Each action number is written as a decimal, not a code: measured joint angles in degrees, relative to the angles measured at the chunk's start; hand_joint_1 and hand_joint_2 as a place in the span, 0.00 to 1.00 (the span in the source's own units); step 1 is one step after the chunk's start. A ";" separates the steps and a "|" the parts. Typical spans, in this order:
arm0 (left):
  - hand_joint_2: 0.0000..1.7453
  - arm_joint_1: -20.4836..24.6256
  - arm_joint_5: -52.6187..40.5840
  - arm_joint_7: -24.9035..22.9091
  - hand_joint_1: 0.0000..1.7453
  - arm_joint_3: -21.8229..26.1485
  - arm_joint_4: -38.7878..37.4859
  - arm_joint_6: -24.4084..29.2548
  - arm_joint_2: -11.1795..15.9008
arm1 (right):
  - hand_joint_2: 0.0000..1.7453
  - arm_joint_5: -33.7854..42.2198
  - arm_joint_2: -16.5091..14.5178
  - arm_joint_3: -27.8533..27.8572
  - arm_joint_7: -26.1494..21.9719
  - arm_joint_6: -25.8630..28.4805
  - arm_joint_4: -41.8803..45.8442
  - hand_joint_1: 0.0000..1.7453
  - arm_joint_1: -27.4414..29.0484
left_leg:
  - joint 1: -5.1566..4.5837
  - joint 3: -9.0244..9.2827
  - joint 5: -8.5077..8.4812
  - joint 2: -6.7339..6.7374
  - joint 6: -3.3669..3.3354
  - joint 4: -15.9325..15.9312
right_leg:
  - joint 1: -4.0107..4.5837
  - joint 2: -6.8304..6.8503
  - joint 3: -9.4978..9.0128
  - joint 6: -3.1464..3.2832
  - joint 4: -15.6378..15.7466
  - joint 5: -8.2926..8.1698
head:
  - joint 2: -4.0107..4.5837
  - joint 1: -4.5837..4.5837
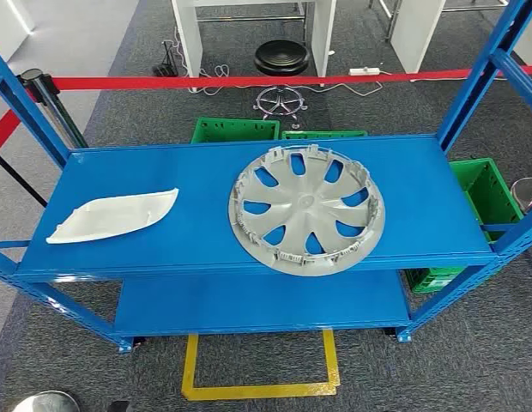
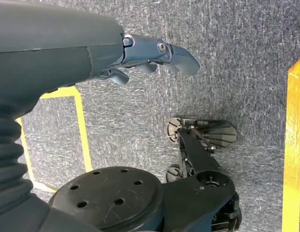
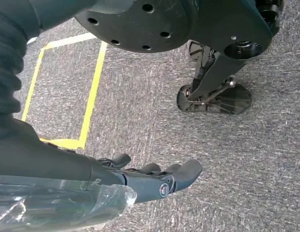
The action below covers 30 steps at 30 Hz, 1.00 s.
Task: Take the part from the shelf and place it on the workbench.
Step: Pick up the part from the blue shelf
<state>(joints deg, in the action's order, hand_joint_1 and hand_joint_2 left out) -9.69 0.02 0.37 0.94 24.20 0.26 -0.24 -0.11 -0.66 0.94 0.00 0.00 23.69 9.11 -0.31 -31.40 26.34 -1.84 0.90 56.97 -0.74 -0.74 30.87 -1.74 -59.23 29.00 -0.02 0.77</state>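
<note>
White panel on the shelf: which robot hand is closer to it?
Left, probably. Both the left hand and right hand hang low over the carpet, touching nothing; the white panel lies at the shelf's left end, the left hand's side.

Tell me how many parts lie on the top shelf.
2: a white curved panel at the shelf's left end, and a grey wheel cover right of centre, apart from it.

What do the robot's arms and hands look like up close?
Each wrist wears a dark grey ribbed cover leading into a smooth grey shell. The left hand and the right hand have dark blue-grey fingers with round silver pivot pins. Clear plastic film wraps the right forearm.
</note>
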 joint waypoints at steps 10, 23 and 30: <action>0.75 -2.13 2.27 -0.10 0.00 3.11 5.76 1.65 -2.04 | 1.00 5.58 1.86 -3.70 -2.60 1.23 0.03 0.00 -1.81 | -0.06 -0.01 -0.10 0.00 -0.13 0.00 | -0.05 0.00 -0.27 -0.08 0.00 -0.11 | 0.00 -0.02; 1.00 -4.39 0.65 -0.52 0.00 20.03 20.51 1.63 -10.29 | 0.00 14.50 5.09 -7.24 -8.68 1.94 4.03 0.00 -4.00 | -0.21 -0.21 -0.33 0.00 -0.36 0.02 | -0.19 0.00 -0.23 -0.27 0.01 -0.37 | 0.00 -0.01; 1.00 -6.20 -1.15 -0.55 0.00 29.34 28.86 1.52 -15.07 | 1.00 16.52 6.92 -7.17 -12.95 2.03 5.81 0.00 -5.14 | -0.28 -0.31 -0.39 0.00 -0.46 0.09 | -0.27 0.00 -0.16 -0.38 0.01 -0.44 | 0.00 0.00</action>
<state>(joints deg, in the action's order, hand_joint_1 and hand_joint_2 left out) -15.88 -1.13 -0.18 30.28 53.06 1.78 -15.31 16.41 6.27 -6.23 -12.95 2.03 29.51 3.97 -0.58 -31.71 25.95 -1.84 0.44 57.06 -1.01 -0.73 30.71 -2.12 -59.22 28.56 -0.02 0.76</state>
